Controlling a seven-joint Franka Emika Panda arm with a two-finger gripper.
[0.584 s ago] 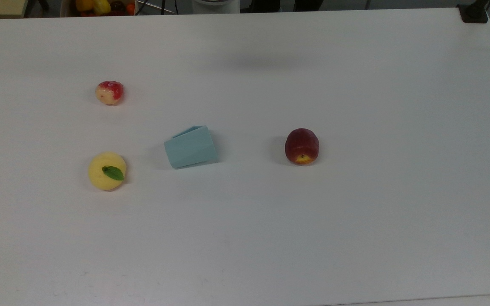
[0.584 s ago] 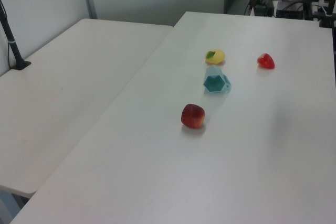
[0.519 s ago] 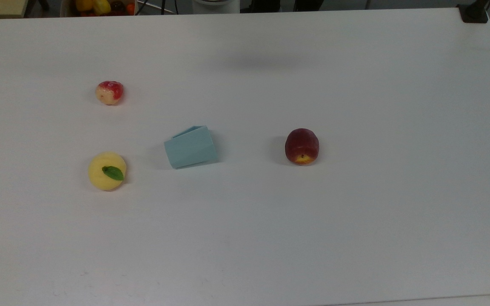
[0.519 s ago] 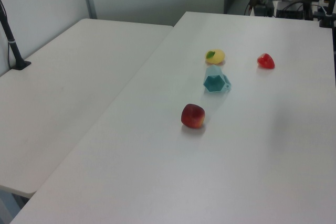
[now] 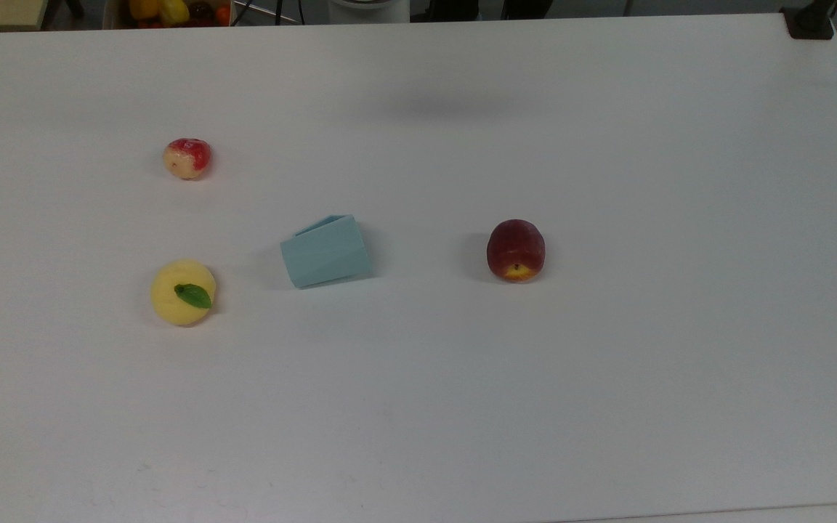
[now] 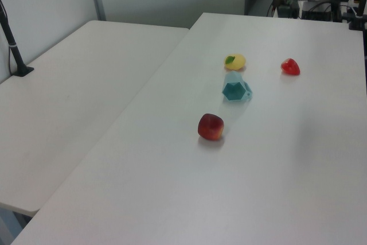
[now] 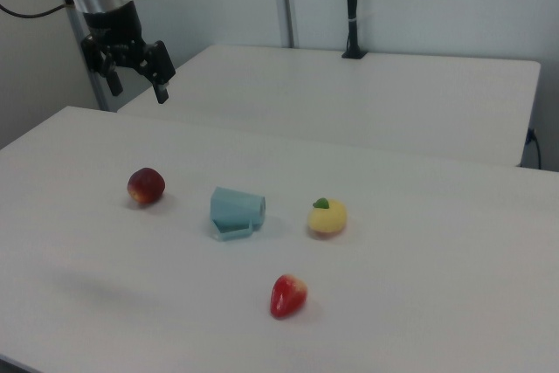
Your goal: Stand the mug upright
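Observation:
The pale blue faceted mug (image 5: 326,251) lies on its side near the middle of the white table (image 5: 607,399). Its wider mouth points toward the red peach in the top view. In the left view the mug (image 6: 235,89) shows its dark open mouth. In the right view the mug (image 7: 234,210) rests between the red and yellow fruits. My gripper (image 7: 138,86) hangs high above the table's far left corner in the right view, open, with nothing between its fingers and well away from the mug.
A dark red peach (image 5: 516,250) sits to the top view's right of the mug. A yellow fruit with a green leaf (image 5: 183,292) and a small red-and-cream fruit (image 5: 187,157) lie to its left. A second white table (image 6: 69,101) adjoins this one.

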